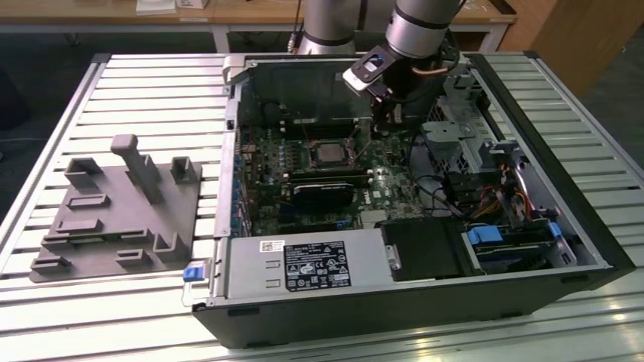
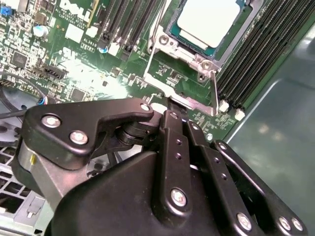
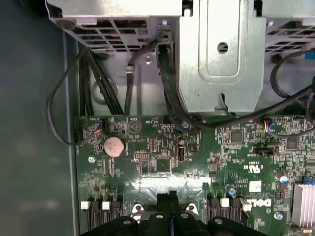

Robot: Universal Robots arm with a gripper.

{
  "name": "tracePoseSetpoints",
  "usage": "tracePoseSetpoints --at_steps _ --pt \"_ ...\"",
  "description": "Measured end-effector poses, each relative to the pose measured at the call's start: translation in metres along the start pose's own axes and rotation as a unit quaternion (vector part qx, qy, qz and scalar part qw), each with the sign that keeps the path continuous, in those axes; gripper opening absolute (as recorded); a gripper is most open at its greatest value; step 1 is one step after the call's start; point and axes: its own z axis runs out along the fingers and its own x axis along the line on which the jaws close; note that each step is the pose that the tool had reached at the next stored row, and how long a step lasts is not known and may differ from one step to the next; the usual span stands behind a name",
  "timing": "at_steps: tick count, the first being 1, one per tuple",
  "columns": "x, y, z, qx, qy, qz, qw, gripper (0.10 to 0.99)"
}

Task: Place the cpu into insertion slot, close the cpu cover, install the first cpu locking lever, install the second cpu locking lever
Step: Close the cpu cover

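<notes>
The cpu [image 2: 209,19], with a pale silvery top, lies in the insertion slot [image 1: 329,154] on the green board. The cpu cover [image 2: 183,46], a silver frame, lies flat around it. One thin wire lever [image 2: 215,88] sticks up and out from one side of the socket and a second lever [image 2: 151,46] from the other. My gripper [image 2: 170,103] hangs just above the board beside the socket's edge, a short way from the cpu. Its fingers are shut, with nothing seen between them. In the exterior view my gripper [image 1: 385,124] is to the right of the socket and behind it. In the first wrist view my gripper [image 3: 170,196] points at the board.
The open computer case holds a labelled power-supply box [image 1: 302,268] at the front and a metal drive cage [image 1: 458,139] with cables on the exterior view's right. Black memory slots [image 2: 256,54] flank the socket. A grey fixture block [image 1: 111,207] sits on the slatted table.
</notes>
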Motion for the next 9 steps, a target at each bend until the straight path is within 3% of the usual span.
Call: tracePoseSetpoints --at_steps 9 --pt "-0.0007 -0.0255 0.0032 -0.0017 0.0002 0.000 1.0000 0.106"
